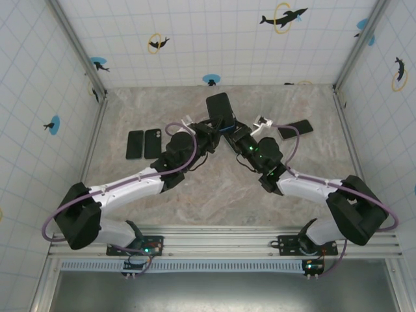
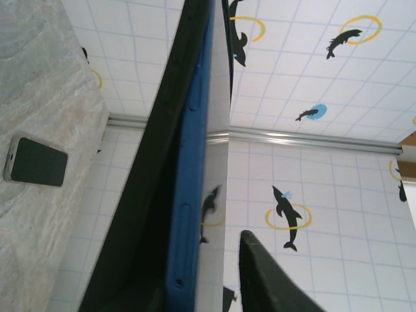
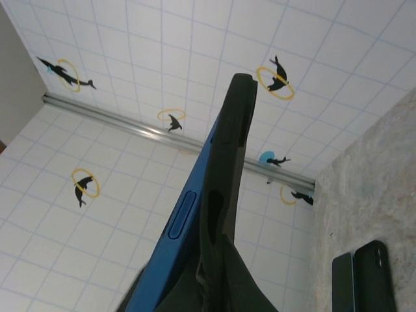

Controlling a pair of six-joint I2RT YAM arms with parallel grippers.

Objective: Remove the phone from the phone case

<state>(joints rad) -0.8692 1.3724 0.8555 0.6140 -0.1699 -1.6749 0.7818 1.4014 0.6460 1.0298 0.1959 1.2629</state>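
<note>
The blue phone [image 1: 226,128] in its black phone case [image 1: 219,107] is held roughly flat above the middle of the table, between both arms. My right gripper [image 1: 235,133] is shut on the lower edge of the case [image 3: 237,130], and the blue phone edge [image 3: 185,214] stands a little off the case beside it. My left gripper [image 1: 207,129] straddles the phone and case from the other side. In the left wrist view one of its fingers [image 2: 260,273] stands a small gap off the glossy screen [image 2: 218,97]. The blue side [image 2: 188,195] and black case [image 2: 149,195] lie left of it.
Two dark phones [image 1: 143,144] lie flat side by side on the marble table [image 1: 195,188] to the left, seen also as dark slabs [image 3: 367,276]. Another dark phone [image 1: 295,129] [image 2: 36,161] lies at the back right. Tiled walls close off three sides.
</note>
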